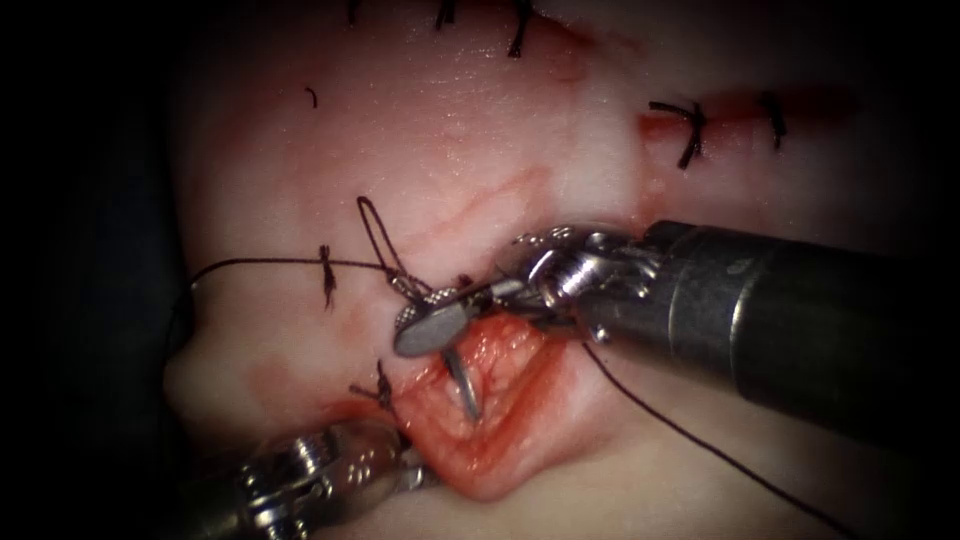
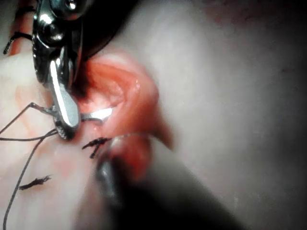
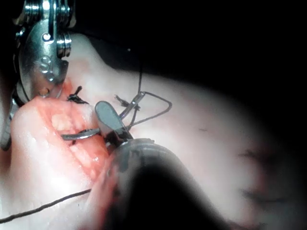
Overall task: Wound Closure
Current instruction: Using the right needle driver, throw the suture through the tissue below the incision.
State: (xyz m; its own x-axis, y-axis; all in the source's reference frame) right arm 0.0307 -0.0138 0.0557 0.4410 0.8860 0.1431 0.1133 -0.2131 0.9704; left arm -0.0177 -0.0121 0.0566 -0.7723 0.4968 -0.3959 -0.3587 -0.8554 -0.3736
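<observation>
The tissue (image 1: 480, 150) has an open red cut (image 1: 500, 390) at the centre. My right tool (image 1: 432, 326) reaches in from the right, jaws shut on the curved needle (image 1: 461, 385) near its back end. The needle (image 3: 81, 135) points down into the cut, its tip against the raw inner surface. Whether it pierces is unclear. Dark thread (image 1: 270, 263) runs left from the jaws, with a small loop (image 1: 372, 225) above. Another strand (image 1: 700, 440) trails toward the lower right. My left tool (image 1: 408, 465) sits at the cut's lower left edge, jaws shut on the tissue lip (image 2: 136, 143).
Finished dark stitches lie left of the cut (image 1: 327, 276), (image 1: 381, 386), and further ones on a second cut at the upper right (image 1: 690, 132). Red fluid stains the tissue around the cut. The right tool's thick shaft (image 1: 780, 310) covers the area to the right.
</observation>
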